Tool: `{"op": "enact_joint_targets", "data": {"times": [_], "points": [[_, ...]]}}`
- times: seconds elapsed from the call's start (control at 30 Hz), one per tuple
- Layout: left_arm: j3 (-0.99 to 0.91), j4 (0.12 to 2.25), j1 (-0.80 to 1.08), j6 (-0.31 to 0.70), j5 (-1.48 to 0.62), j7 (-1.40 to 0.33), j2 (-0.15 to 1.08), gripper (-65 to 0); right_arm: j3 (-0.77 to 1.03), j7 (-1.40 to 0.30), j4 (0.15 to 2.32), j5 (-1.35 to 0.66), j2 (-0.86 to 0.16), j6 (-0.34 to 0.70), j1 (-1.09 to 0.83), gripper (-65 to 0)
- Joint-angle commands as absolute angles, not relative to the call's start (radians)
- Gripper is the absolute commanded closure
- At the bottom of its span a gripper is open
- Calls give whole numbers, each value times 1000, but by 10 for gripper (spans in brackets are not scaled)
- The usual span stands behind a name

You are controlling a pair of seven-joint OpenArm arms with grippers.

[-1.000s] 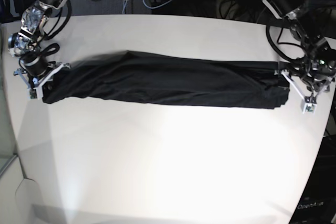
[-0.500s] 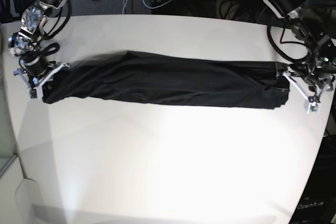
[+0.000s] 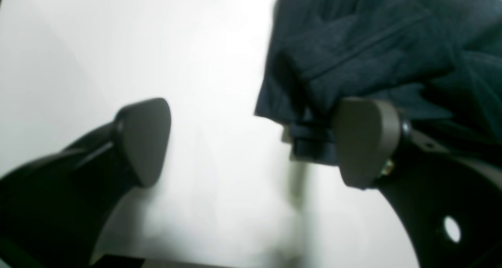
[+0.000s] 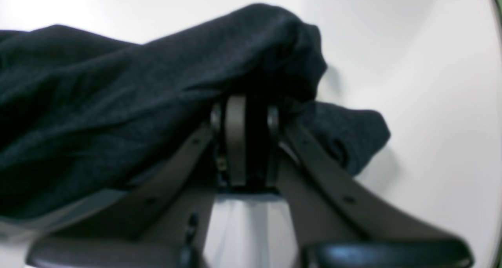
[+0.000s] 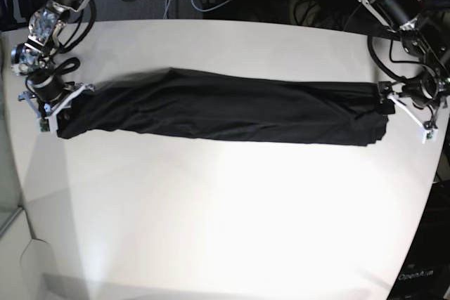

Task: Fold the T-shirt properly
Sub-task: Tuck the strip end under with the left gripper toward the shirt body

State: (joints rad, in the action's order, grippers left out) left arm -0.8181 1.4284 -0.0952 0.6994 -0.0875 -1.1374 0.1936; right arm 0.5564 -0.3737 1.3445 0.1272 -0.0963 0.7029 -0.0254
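White table (image 5: 225, 216), folded T-shirt (image 5: 225, 107) lengthwise

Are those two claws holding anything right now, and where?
The right claw pinches one end of the black shirt. The left claw is open, holding nothing.

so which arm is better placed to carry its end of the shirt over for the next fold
Probably the right. The right gripper is shut on its end of the T-shirt, while the left gripper is open, with the other end lying beside one finger, not held.
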Motion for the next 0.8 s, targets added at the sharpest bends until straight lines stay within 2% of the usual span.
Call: {"op": "enact_joint_targets", "data": {"times": [0.0,0.77], "points": [[-819,1445,-113,698,-101,-1119,209,-635,556,-394,1353,139,-104,698,-24,-54],[-774,1330,-148,698,-93,-1087,208,-635,556,-390,1353,139,-102,698,-36,-54]]}}
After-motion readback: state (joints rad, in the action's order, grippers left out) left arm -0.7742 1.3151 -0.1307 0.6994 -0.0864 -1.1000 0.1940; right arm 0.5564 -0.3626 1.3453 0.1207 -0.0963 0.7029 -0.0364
